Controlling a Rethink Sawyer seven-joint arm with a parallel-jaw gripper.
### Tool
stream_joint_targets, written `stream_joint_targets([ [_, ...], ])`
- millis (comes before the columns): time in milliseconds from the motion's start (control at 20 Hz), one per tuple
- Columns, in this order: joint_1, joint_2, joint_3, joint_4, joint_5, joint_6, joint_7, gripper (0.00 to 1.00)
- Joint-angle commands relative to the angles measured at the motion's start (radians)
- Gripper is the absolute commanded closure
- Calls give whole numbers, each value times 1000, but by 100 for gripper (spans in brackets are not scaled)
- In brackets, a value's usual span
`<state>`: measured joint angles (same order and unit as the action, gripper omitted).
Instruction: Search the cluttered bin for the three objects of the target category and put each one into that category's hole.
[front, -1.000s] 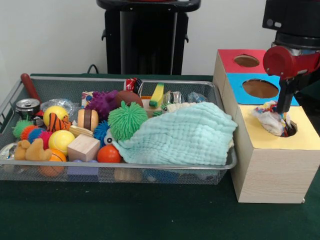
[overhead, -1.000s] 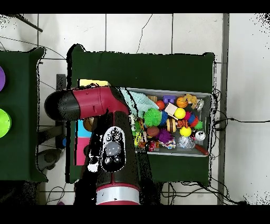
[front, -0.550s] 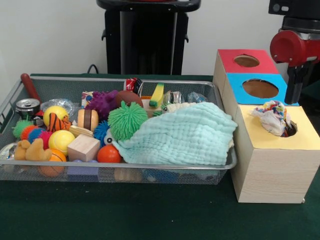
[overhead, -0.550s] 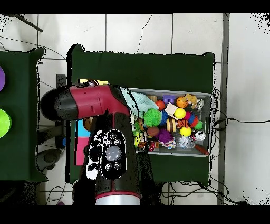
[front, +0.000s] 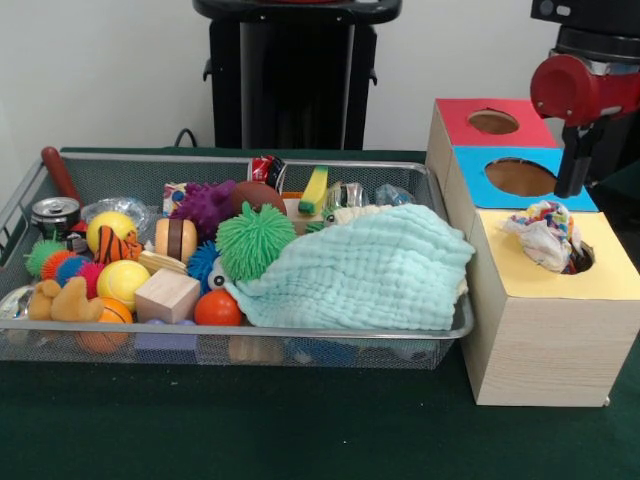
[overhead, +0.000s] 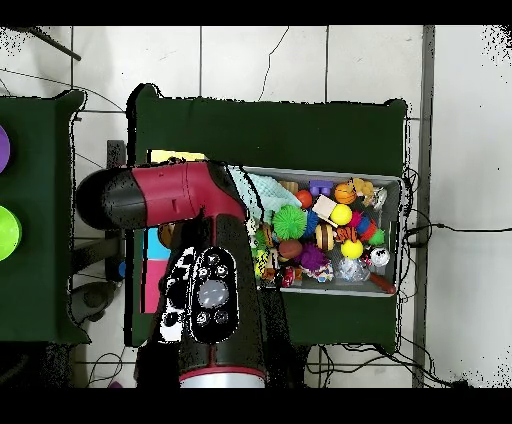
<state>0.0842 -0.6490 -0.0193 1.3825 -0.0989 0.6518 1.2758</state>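
My arm (overhead: 185, 230) hangs over the box row (front: 535, 250), past the wire bin (front: 60, 180) of toys on the green counter (front: 300, 430). My end effector (front: 570, 175) is above the yellow hole; I cannot tell its state. A crumpled colourful cloth (front: 543, 232) lies half in the yellow hole (front: 583, 258).

green felt table (front: 300, 440) under everything | white tiled floor (overhead: 300, 60) round it, cables trailing | second green table (overhead: 35, 200) off to the side, purple disc (overhead: 3, 146) and green disc (overhead: 6, 232) at its edge
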Motion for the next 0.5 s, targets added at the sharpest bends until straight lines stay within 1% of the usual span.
stream_joint_targets([
  [50,-12,64,-10,7,-68,148,79,100],
  [250,-15,77,-6,10,-77,155,83,100],
  [350,-25,84,12,17,-65,155,83,100],
  [500,-37,99,34,35,-54,117,83,100],
])
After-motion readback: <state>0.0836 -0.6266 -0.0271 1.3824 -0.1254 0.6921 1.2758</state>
